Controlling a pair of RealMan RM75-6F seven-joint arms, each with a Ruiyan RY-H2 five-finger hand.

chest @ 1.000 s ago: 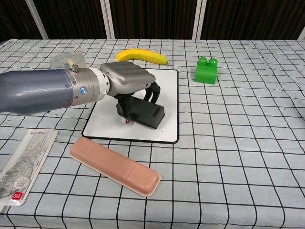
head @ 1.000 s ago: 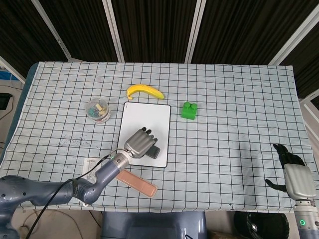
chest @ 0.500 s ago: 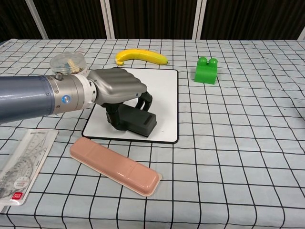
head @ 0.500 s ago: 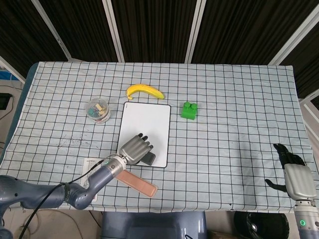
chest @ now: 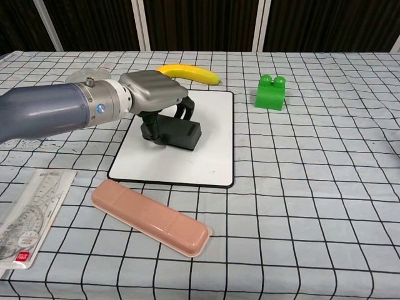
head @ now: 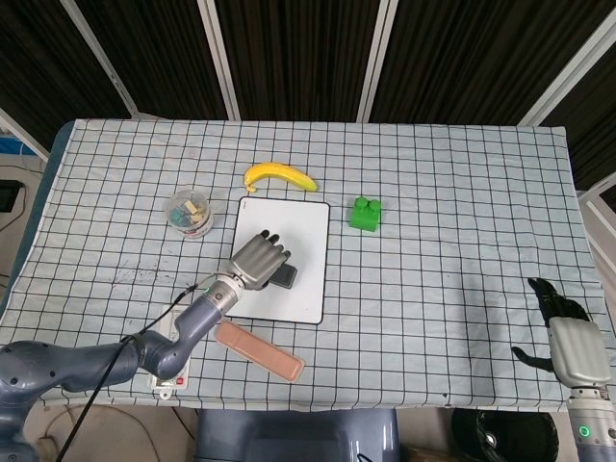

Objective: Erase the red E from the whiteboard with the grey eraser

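Observation:
The whiteboard (head: 298, 226) (chest: 206, 159) lies flat in the middle of the checked table; no red mark shows on its bare white surface. My left hand (head: 258, 260) (chest: 153, 90) grips the dark grey eraser (head: 283, 276) (chest: 181, 132) and holds it down on the board's left middle part. Its fingers curl over the eraser's top. My right hand (head: 568, 337) hangs off the table's right edge, far from the board, with its fingers spread open and nothing in it.
A banana (head: 279, 176) (chest: 187, 74) lies just behind the board. A green block (head: 365, 214) (chest: 270, 92) stands to its right, a clear cup (head: 189, 212) to its left. A pink case (head: 260, 350) (chest: 150, 217) and a ruler packet (chest: 25, 215) lie at the front left.
My left hand has slid the eraser away from the board's near edge toward its middle. The small red mark seen by the eraser one second ago is gone. The right hand has not moved.

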